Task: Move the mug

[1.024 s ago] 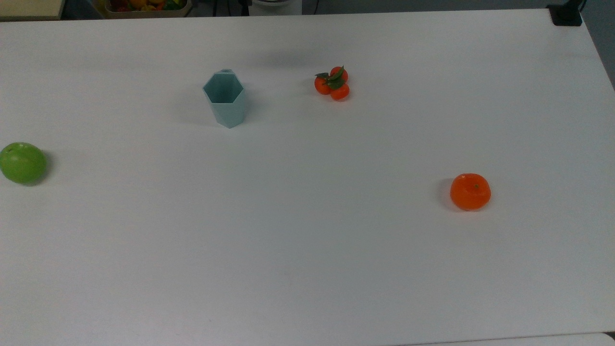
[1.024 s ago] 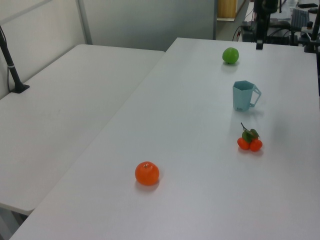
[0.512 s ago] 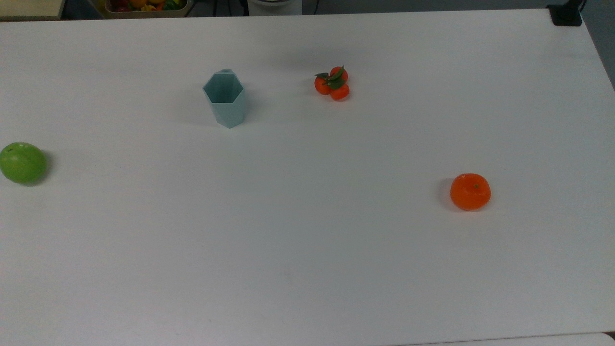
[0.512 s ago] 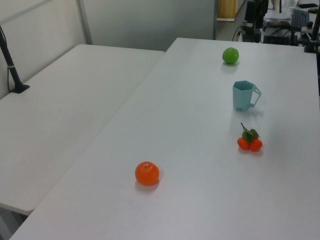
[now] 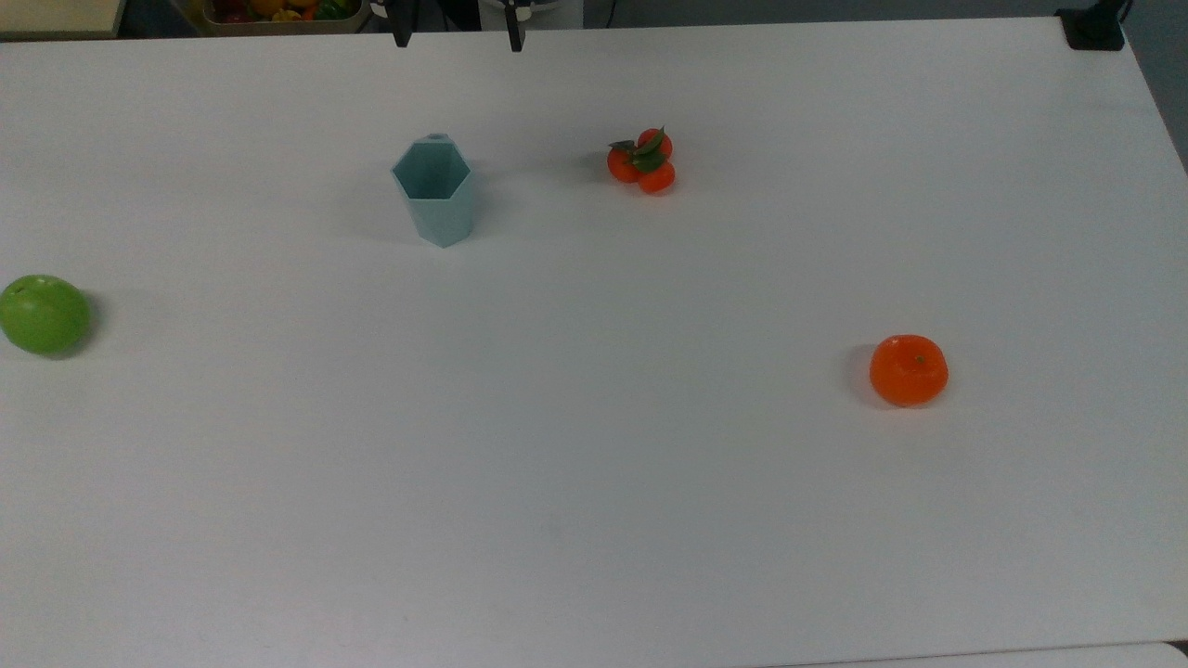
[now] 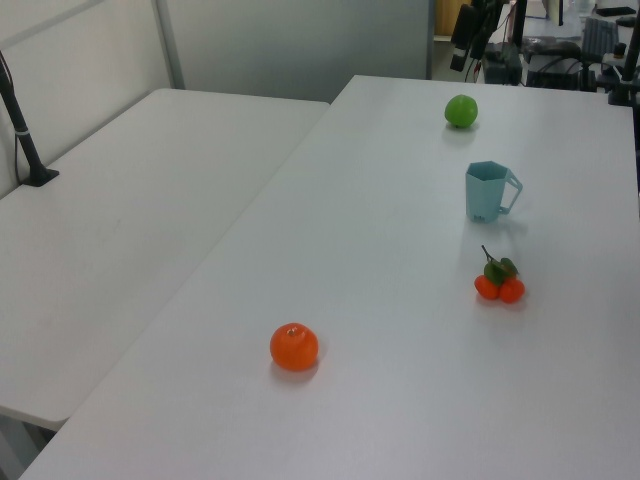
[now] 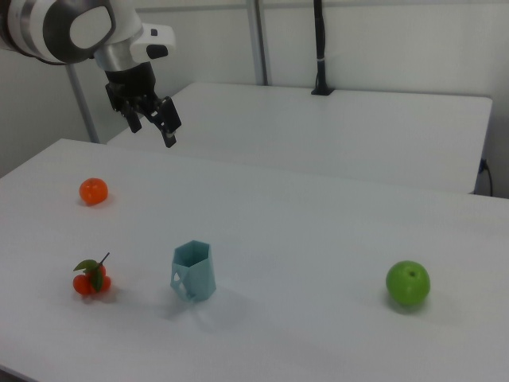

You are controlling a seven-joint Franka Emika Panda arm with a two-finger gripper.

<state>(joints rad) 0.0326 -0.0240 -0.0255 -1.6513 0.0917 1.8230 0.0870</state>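
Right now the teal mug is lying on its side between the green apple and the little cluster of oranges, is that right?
Not quite: the mug stands upright with its opening up, as the right view shows. It does sit between the green apple and the cluster of oranges.

We see a pale teal mug [image 5: 434, 190] on a plain white table [image 5: 594, 482]. At nine o'clock in the top view lies a green apple [image 5: 43, 314]; at three o'clock, an orange [image 5: 908, 369]. The tangerine cluster [image 5: 642, 161] is orange-red with dark green leaves.
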